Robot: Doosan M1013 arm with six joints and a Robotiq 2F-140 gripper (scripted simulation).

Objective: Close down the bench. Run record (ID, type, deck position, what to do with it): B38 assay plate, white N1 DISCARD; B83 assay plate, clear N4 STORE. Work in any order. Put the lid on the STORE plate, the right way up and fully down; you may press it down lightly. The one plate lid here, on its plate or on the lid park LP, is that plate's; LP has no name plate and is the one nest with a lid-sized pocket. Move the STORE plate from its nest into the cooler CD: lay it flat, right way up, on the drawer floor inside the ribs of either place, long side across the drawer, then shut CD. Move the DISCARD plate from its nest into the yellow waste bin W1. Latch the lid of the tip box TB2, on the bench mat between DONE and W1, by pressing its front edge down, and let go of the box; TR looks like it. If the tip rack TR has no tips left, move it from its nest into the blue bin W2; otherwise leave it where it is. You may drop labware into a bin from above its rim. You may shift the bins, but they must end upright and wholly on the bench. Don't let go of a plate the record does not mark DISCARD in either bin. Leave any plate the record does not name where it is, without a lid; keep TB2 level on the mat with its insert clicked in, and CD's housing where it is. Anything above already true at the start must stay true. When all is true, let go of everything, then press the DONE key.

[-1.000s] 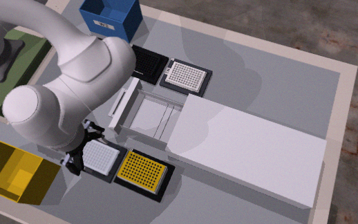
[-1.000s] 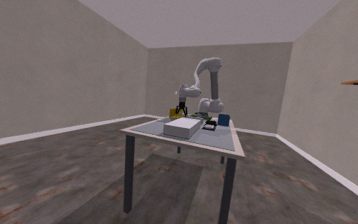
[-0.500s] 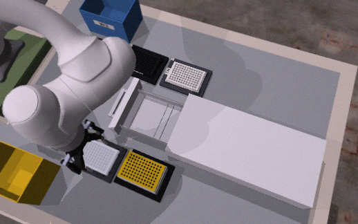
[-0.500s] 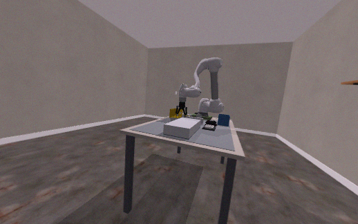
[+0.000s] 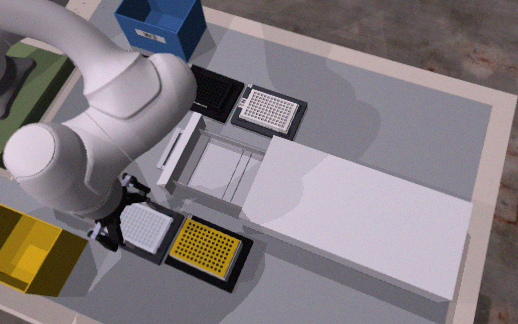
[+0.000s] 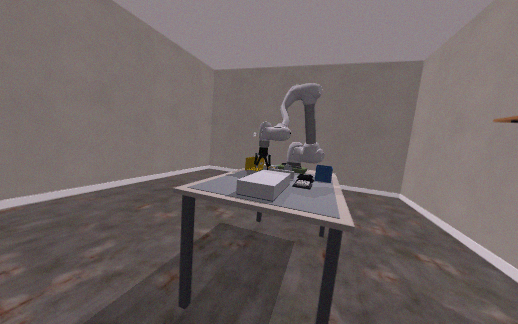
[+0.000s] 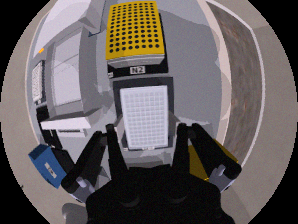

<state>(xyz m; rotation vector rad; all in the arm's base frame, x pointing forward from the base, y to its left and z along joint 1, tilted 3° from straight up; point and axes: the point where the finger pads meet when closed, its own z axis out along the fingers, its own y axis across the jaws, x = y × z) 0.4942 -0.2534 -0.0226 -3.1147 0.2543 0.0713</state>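
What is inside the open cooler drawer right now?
The drawer holds no plate: only its bare floor with ribs shows. The part under the cooler housing is covered. The gripper grips the white plate.

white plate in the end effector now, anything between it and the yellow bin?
Nothing visible. The end effector is shut on the white plate, still in its nest, and the yellow bin sits open-topped right beside it with only bare bench between them.
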